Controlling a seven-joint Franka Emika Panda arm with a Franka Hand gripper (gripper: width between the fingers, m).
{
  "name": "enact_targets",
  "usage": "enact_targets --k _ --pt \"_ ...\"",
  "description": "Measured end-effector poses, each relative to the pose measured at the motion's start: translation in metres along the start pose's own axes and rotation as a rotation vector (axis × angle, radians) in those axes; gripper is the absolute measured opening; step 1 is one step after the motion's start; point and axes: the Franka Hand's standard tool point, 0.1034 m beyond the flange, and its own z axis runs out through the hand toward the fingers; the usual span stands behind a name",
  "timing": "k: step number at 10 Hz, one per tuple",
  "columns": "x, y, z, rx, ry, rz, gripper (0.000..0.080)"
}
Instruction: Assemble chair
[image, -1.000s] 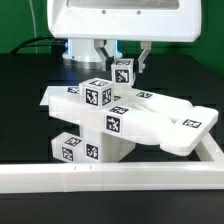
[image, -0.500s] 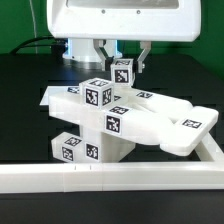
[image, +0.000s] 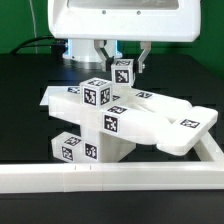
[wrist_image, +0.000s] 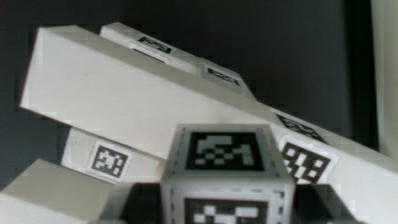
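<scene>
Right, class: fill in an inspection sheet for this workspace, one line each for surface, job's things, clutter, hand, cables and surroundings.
Surface: black table.
Job's things: partly joined white chair, tagged pieces stacked and tilted.
Clutter: nothing seen.
Hand: hand closed on a small tagged white cube.
Cables: dark cable at the back, on the exterior view's left.
Surroundings: long white rail along the front and the exterior view's right; white robot body behind.
</scene>
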Motion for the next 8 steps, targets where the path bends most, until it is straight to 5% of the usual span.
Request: enact_targets --k 8 --pt "-0.0053 0.0004 0.0058 -0.004 0.014 -0.049 0.0288"
